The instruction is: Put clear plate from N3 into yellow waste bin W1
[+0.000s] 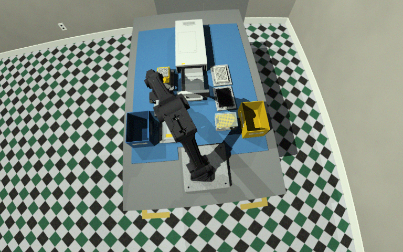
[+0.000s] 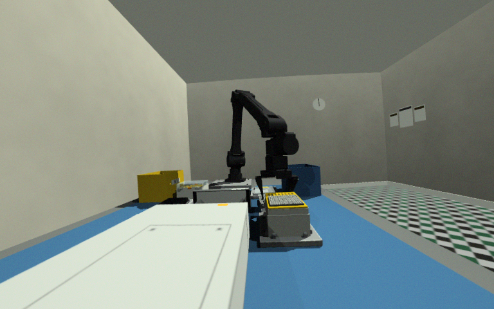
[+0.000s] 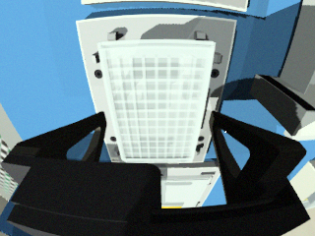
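Note:
In the wrist view the clear plate (image 3: 157,98), a pale gridded rectangle, lies flat on a grey nest (image 3: 156,39). My gripper (image 3: 157,116) is open, with one black finger on each long side of the plate's near end, not pressing on it. In the top view the arm (image 1: 175,118) hides the plate and the fingers. In the exterior view the gripper (image 2: 276,183) hangs low over the bench. The yellow bin W1 (image 1: 254,118) stands upright at the right edge of the blue mat, far from the gripper.
A blue bin (image 1: 138,127) stands at the left. A white instrument (image 1: 190,43) with an open drawer (image 1: 193,80) is at the back. A white plate (image 1: 221,74), a black plate (image 1: 224,97) and a yellow plate (image 1: 225,121) sit on nests at the right. A yellow-rimmed tip box (image 1: 163,73) stands close behind the gripper.

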`<state>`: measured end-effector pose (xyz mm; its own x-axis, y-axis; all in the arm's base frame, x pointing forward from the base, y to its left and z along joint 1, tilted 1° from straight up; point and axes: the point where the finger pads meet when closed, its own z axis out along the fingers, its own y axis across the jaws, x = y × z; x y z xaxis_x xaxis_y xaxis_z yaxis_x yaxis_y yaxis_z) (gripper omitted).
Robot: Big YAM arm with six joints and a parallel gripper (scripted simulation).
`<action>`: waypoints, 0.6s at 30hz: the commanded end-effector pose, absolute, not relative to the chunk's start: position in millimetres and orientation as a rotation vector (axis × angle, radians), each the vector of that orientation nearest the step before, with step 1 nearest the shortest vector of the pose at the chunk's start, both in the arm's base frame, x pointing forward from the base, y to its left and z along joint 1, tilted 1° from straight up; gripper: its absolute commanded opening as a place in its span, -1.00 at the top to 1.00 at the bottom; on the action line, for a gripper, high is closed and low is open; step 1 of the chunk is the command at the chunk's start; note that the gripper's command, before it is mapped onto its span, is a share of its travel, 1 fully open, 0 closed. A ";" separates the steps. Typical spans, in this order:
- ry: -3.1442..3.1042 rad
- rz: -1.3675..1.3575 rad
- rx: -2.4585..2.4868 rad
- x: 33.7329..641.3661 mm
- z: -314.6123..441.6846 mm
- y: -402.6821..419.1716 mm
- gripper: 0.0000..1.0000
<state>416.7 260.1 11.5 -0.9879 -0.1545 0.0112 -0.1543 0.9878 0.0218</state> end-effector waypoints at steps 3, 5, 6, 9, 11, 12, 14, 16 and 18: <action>-3.120 -0.038 0.246 417.1 -1.3 267.6 -1.00; -3.113 -0.032 0.247 413.7 -6.3 265.9 -1.00; -3.113 -0.032 0.247 413.6 -7.7 265.9 -1.00; -3.128 -0.044 0.247 420.6 -2.6 269.7 -1.00; -3.144 -0.056 0.245 426.6 10.1 267.9 -1.00; -3.144 -0.056 0.245 426.6 10.1 267.9 -1.00; -3.144 -0.056 0.245 426.6 10.1 267.9 -1.00; -3.144 -0.056 0.245 426.6 10.1 267.9 -1.00; -3.144 -0.056 0.245 426.6 10.1 267.9 -1.00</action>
